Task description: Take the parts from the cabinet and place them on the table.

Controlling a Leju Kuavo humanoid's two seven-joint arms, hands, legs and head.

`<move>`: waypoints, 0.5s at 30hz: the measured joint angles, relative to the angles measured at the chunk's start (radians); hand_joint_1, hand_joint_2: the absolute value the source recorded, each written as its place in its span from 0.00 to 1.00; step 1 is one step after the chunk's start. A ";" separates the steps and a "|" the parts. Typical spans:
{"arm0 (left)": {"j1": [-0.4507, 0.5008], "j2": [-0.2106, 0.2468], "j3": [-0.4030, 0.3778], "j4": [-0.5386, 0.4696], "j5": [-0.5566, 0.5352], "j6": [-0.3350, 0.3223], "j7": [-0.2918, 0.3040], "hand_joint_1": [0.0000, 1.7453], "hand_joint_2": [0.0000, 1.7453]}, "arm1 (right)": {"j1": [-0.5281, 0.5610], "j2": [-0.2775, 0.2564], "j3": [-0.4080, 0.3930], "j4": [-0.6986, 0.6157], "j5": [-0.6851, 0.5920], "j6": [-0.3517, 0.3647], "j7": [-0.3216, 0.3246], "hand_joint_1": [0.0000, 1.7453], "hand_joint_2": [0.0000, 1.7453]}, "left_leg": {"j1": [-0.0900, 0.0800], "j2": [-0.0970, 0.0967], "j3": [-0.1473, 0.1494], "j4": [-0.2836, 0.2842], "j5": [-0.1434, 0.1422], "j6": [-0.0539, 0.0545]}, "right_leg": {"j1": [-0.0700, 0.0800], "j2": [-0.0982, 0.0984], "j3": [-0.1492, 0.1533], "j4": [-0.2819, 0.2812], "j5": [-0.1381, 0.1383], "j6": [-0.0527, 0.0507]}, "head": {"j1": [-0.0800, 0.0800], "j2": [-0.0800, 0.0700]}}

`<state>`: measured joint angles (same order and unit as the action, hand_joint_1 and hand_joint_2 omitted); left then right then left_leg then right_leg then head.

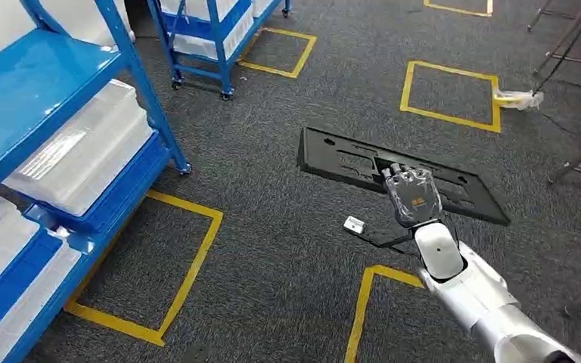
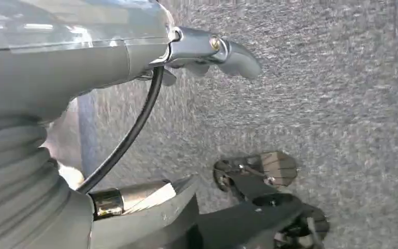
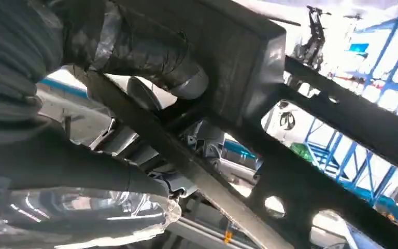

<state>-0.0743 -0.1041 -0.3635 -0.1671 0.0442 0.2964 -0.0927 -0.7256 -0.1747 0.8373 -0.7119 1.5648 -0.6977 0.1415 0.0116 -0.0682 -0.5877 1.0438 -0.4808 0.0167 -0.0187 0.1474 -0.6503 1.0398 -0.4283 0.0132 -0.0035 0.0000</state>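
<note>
Looking down from the head view, the right hand (image 1: 412, 195) grips a long flat black plastic panel with cut-out slots (image 1: 348, 160), its fingers curled through an opening near the panel's middle. The panel is carried in the air above the dark grey carpet floor (image 1: 287, 249), tilted so that its far-left end sits higher in the picture. The silver right arm (image 1: 476, 295) comes in from the lower right corner. Yellow tape squares (image 1: 189, 272) mark the floor. At the left stands a blue metal shelf rack (image 1: 45, 98) holding translucent white plastic bins (image 1: 83, 151); a 2nd blue rack (image 1: 212, 38) stands farther back near the top edge.

From the left wrist view, the left hand (image 2: 207, 52) hangs over the grey carpet (image 2: 331, 104) with nothing in it, the grey thumb sticking out and the other fingers largely hidden, so I cannot tell how far they are spread. A black cable (image 2: 134, 124) runs along the wrist cover.

From the right wrist view, the hand's dark fingers (image 3: 150, 57) wrap around a bar of the black panel (image 3: 249, 46), seen from underneath, and blurred blue racks (image 3: 378, 62) show through its openings.
</note>
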 joint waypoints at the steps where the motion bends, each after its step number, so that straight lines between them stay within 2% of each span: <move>1: 0.001 -0.001 0.000 0.000 0.002 0.001 0.000 0.00 1.00 | 0.000 -0.006 0.004 0.005 0.000 0.000 0.003 1.00 1.00 | 0.005 0.016 0.005 -0.014 0.008 0.011 | 0.008 0.015 -0.002 -0.003 0.004 0.009 | 0.002 0.000; 2: -0.001 0.000 0.000 0.000 0.002 0.002 -0.001 0.00 1.00 | 0.001 -0.006 0.008 0.007 0.000 0.000 0.006 1.00 1.00 | 0.007 0.032 0.011 -0.025 0.015 0.021 | 0.007 -0.034 -0.008 0.010 -0.010 0.009 | 0.001 0.000; 3: -0.002 -0.001 0.000 0.000 0.002 0.003 -0.002 0.00 1.00 | -0.005 -0.008 0.011 0.011 0.000 0.000 0.011 1.00 1.00 | 0.005 0.043 0.013 -0.031 0.018 0.028 | 0.010 -0.092 -0.028 0.052 -0.041 0.013 | 0.011 0.000; 4: -0.001 -0.002 0.000 0.000 0.002 0.004 -0.003 0.00 1.00 | -0.011 -0.009 0.015 0.014 0.000 0.000 0.015 1.00 1.00 | 0.003 0.055 0.012 -0.031 0.018 0.028 | 0.010 -0.121 -0.060 0.120 -0.077 0.018 | 0.011 0.000; 5: 0.001 -0.002 0.001 0.000 0.005 0.005 -0.002 0.00 1.00 | -0.013 -0.009 0.019 0.016 0.000 0.000 0.017 1.00 1.00 | 0.001 0.068 0.012 -0.030 0.017 0.029 | 0.007 -0.133 -0.096 0.197 -0.110 0.022 | 0.011 0.000; 6: 0.003 -0.002 0.001 0.000 0.007 0.006 -0.002 0.00 1.00 | -0.012 -0.009 0.025 0.018 0.000 0.000 0.017 1.00 1.00 | 0.001 0.083 0.012 -0.030 0.015 0.030 | 0.003 -0.139 -0.128 0.266 -0.132 0.026 | 0.011 0.000; 7: 0.004 -0.001 0.001 0.000 0.007 0.006 -0.002 0.00 1.00 | -0.011 -0.009 0.029 0.024 0.000 0.000 0.017 1.00 1.00 | 0.000 0.097 0.012 -0.030 0.014 0.029 | 0.000 -0.142 -0.141 0.292 -0.130 0.028 | 0.011 0.000; 8: 0.003 -0.001 0.001 0.000 0.007 0.006 -0.002 0.00 1.00 | -0.011 -0.010 0.035 0.028 0.000 0.000 0.017 1.00 1.00 | 0.000 0.109 0.012 -0.029 0.013 0.029 | -0.003 -0.144 -0.128 0.267 -0.107 0.030 | 0.012 0.000; 9: 0.002 -0.002 0.001 0.000 0.007 0.006 -0.002 0.00 1.00 | -0.011 -0.011 0.039 0.031 0.000 0.000 0.017 1.00 1.00 | 0.000 0.122 0.014 -0.028 0.010 0.027 | -0.004 -0.148 -0.091 0.198 -0.069 0.031 | 0.011 0.000; 10: 0.002 -0.002 0.001 0.000 0.007 0.006 -0.003 0.00 1.00 | -0.012 -0.012 0.041 0.033 0.000 0.000 0.018 1.00 1.00 | 0.000 0.133 0.017 -0.027 0.006 0.024 | -0.004 -0.160 -0.041 0.107 -0.027 0.029 | 0.012 0.000; 11: 0.001 -0.002 0.001 0.000 0.007 0.006 -0.003 0.00 1.00 | -0.014 -0.012 0.042 0.033 0.000 0.000 0.018 1.00 1.00 | -0.001 0.144 0.023 -0.027 0.002 0.021 | -0.001 -0.194 0.014 0.009 0.003 0.025 | 0.012 0.000; 12: 0.001 -0.002 0.001 0.000 0.007 0.006 -0.003 0.00 1.00 | -0.017 -0.012 0.042 0.034 0.000 0.000 0.018 1.00 1.00 | -0.008 0.153 0.023 -0.028 -0.001 0.015 | 0.017 -0.222 0.025 -0.009 -0.014 0.021 | 0.012 0.000; 13: 0.001 -0.002 0.001 0.000 0.007 0.006 -0.003 0.00 1.00 | -0.018 -0.012 0.042 0.034 0.000 0.000 0.018 1.00 1.00 | -0.010 0.161 0.024 -0.026 -0.003 0.012 | 0.017 -0.205 0.022 -0.014 -0.006 0.012 | 0.010 0.000; 15: 0.000 -0.004 0.002 0.000 0.008 0.006 -0.003 0.00 1.00 | -0.019 -0.016 0.042 0.039 0.000 0.000 0.018 1.00 1.00 | -0.009 0.179 0.030 -0.031 -0.005 0.003 | 0.020 -0.186 0.018 -0.010 -0.009 0.005 | 0.011 0.000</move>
<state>-0.0745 -0.1080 -0.3620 -0.1671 0.0519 0.3021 -0.0954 -0.7443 -0.1908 0.8797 -0.6733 1.5648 -0.6977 0.1595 0.0026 0.1108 -0.5578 1.0133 -0.4855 0.0193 0.0011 -0.0390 -0.6321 1.0297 -0.4371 0.0182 0.0072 0.0000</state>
